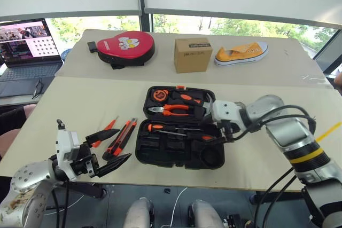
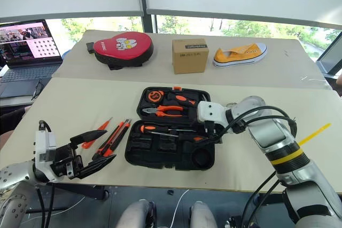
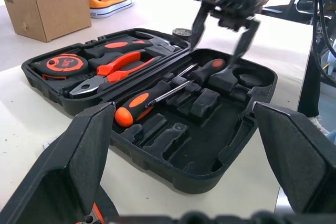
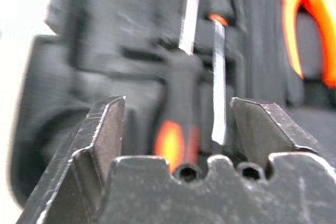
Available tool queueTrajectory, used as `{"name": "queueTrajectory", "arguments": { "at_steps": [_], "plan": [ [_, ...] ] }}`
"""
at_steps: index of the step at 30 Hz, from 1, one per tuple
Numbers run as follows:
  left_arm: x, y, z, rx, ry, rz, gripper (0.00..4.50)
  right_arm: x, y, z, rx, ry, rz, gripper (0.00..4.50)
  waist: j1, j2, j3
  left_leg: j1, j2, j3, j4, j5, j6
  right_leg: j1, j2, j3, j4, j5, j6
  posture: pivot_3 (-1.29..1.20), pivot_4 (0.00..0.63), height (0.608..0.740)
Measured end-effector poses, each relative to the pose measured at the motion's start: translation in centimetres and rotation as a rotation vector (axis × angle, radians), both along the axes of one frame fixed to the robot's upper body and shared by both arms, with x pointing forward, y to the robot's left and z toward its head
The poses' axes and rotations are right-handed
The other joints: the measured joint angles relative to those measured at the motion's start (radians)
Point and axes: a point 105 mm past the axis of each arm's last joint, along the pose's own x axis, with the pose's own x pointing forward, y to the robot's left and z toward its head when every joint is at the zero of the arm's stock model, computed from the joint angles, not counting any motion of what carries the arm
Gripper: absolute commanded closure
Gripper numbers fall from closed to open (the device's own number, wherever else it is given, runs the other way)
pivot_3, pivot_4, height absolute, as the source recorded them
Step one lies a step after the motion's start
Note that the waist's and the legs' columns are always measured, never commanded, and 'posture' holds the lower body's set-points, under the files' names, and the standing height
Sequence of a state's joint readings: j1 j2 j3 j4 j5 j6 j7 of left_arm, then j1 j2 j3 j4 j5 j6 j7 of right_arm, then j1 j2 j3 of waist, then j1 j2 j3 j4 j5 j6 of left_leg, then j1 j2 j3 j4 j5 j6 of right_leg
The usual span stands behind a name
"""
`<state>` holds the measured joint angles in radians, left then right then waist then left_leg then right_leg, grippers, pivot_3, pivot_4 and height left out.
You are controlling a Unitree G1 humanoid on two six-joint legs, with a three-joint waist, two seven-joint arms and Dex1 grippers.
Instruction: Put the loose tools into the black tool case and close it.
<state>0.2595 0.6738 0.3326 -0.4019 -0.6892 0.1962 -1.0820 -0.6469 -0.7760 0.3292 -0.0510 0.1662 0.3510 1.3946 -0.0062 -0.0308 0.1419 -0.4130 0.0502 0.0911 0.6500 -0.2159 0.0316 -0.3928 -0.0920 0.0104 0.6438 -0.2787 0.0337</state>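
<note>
The black tool case lies open in the middle of the table. Two orange-and-black screwdrivers rest across its lower half. My right gripper hovers open just above the handle of the right-hand screwdriver and holds nothing. That handle shows between the fingers in the right wrist view. Left of the case, a slim orange tester screwdriver and an orange-black utility knife lie loose. My left gripper stands wide open and empty near the front edge, beside them. A small dark roll lies past the case.
Orange-handled pliers and a tape measure sit in the case's far half. A red pouch, a cardboard box and a yellow shoe stand at the back. A laptop is on the left.
</note>
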Motion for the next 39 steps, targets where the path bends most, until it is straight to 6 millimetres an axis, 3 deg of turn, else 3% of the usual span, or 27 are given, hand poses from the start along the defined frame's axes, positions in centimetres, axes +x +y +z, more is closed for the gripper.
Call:
{"name": "queueTrajectory", "arguments": {
  "at_steps": [4, 5, 11, 12, 22, 28, 33, 39],
  "plan": [
    [-0.1, 0.1, -0.2, 0.006, 0.004, 0.006, 0.0, 0.4, 0.2, 0.7, 0.067, -0.027, 0.009, 1.86, -0.005, 0.0, 0.0, 0.001, 0.0, 0.0, 0.0, 0.0, 0.0, 0.001, 0.0, 0.0, 0.0, 0.0, 0.0, 0.0, 0.15, 0.74],
    [-0.1, 0.2, -0.2, 0.008, 0.004, 0.01, 0.0, 0.4, 0.9, 0.7, 0.11, -0.027, 0.021, 2.29, -0.008, 0.0, 0.0, 0.002, 0.001, 0.0, 0.0, 0.0, 0.0, 0.001, 0.001, 0.0, 0.0, 0.0, 0.0, 0.0, 0.15, 0.74],
    [0.1, 0.5, -0.4, 0.017, 0.001, 0.022, 0.0, 0.2, 2.9, -2.0, 0.189, 0.033, 0.014, 4.33, -0.007, 0.0, 0.0, 0.002, 0.0, 0.001, 0.0, 0.0, 0.0, 0.001, 0.0, 0.0, 0.001, 0.0, 0.0, 0.0, 0.15, 0.74],
    [0.2, 0.5, -0.4, 0.017, 0.002, 0.024, 0.0, 0.2, 3.0, -2.5, 0.183, 0.043, 0.007, 4.42, -0.005, 0.0, 0.0, 0.002, 0.0, 0.001, 0.0, 0.0, 0.0, 0.001, -0.001, 0.0, 0.001, 0.0, 0.0, 0.0, 0.15, 0.74],
    [0.2, 0.9, -0.8, 0.033, -0.014, 0.045, 0.0, 0.9, 3.2, -4.1, 0.177, 0.067, -0.029, 4.42, -0.009, 0.0, 0.0, 0.005, 0.001, 0.001, 0.0, 0.0, 0.0, 0.003, 0.0, 0.001, 0.002, 0.0, -0.001, 0.0, 0.15, 0.74],
    [0.0, 1.1, -1.2, 0.038, -0.014, 0.05, 0.0, -0.7, 3.8, -2.5, 0.284, 0.167, 0.068, 4.42, -0.008, 0.0, 0.0, 0.005, 0.001, 0.001, -0.001, 0.0, -0.001, 0.003, -0.001, 0.001, 0.002, 0.0, -0.001, 0.0, 0.15, 0.74],
    [0.0, 1.2, -1.3, 0.034, -0.013, 0.057, 0.0, 1.5, 2.9, -0.6, 0.323, 0.093, -0.01, 4.42, -0.008, 0.0, 0.0, 0.006, 0.001, 0.001, -0.001, 0.0, -0.001, 0.003, -0.001, 0.001, 0.002, 0.0, -0.001, 0.0, 0.15, 0.74],
    [-0.1, 1.2, -1.4, 0.031, -0.013, 0.057, 0.0, 2.6, 2.6, -2.7, 0.24, 0.068, -0.073, 4.42, -0.008, 0.0, 0.0, 0.004, 0.001, 0.002, -0.002, 0.0, -0.001, 0.001, -0.001, 0.001, 0.002, 0.0, -0.002, 0.0, 0.15, 0.74]
  ]
}}
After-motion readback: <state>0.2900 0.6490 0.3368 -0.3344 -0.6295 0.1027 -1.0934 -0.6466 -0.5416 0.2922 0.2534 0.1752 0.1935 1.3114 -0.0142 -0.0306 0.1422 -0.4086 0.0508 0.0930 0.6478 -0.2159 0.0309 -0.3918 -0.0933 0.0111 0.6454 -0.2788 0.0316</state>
